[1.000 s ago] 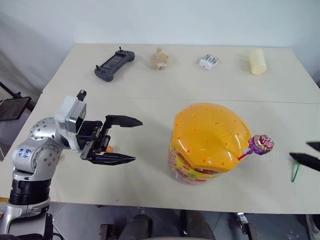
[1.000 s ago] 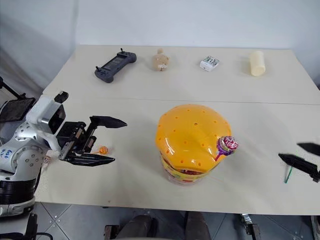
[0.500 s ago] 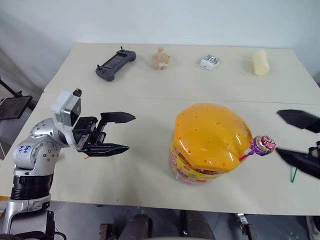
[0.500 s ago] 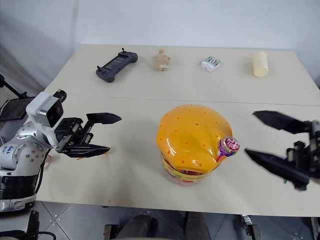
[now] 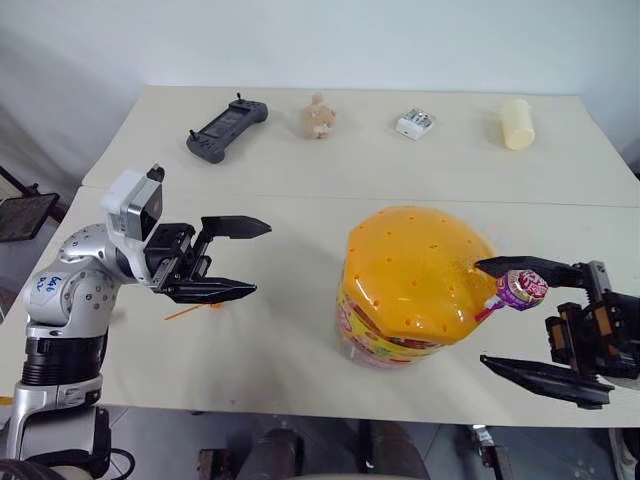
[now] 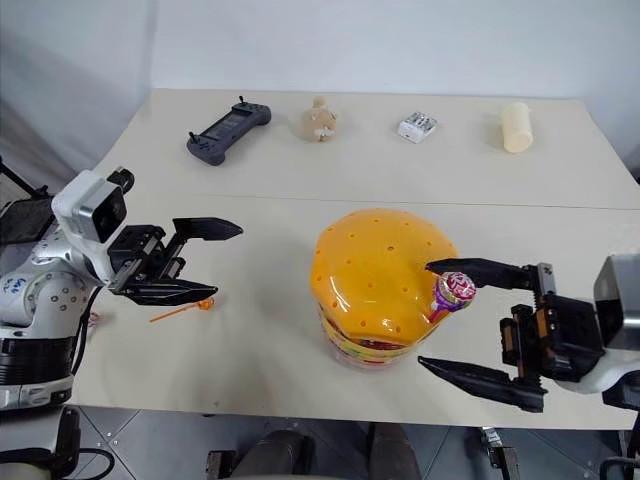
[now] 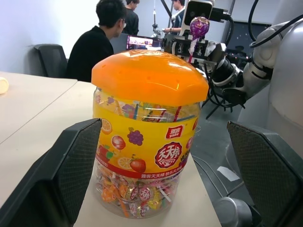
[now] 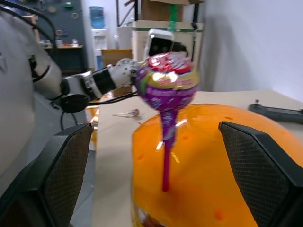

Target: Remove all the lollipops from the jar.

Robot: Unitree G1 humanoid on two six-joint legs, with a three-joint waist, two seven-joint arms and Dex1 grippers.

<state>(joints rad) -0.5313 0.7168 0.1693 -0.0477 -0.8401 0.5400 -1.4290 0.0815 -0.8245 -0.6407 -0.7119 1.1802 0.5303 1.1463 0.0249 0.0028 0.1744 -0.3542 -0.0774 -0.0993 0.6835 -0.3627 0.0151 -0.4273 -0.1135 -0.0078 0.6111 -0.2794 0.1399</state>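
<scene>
The right gripper [image 6: 470, 320] has swung in from the tabletop's edge and now brackets the purple lollipop [image 6: 453, 291] with jaws wide, holding nothing. That lollipop stands in the jar's [image 6: 378, 282] orange lid, on the right gripper's side, ready for pinching. Left of the jar, the left gripper [image 5: 232, 258] hovers wide open and empty above an orange lollipop [image 6: 203, 303] already lying on the tabletop [image 5: 300, 160].

Beige table [image 5: 300, 170], white wall [image 5: 300, 40]
</scene>
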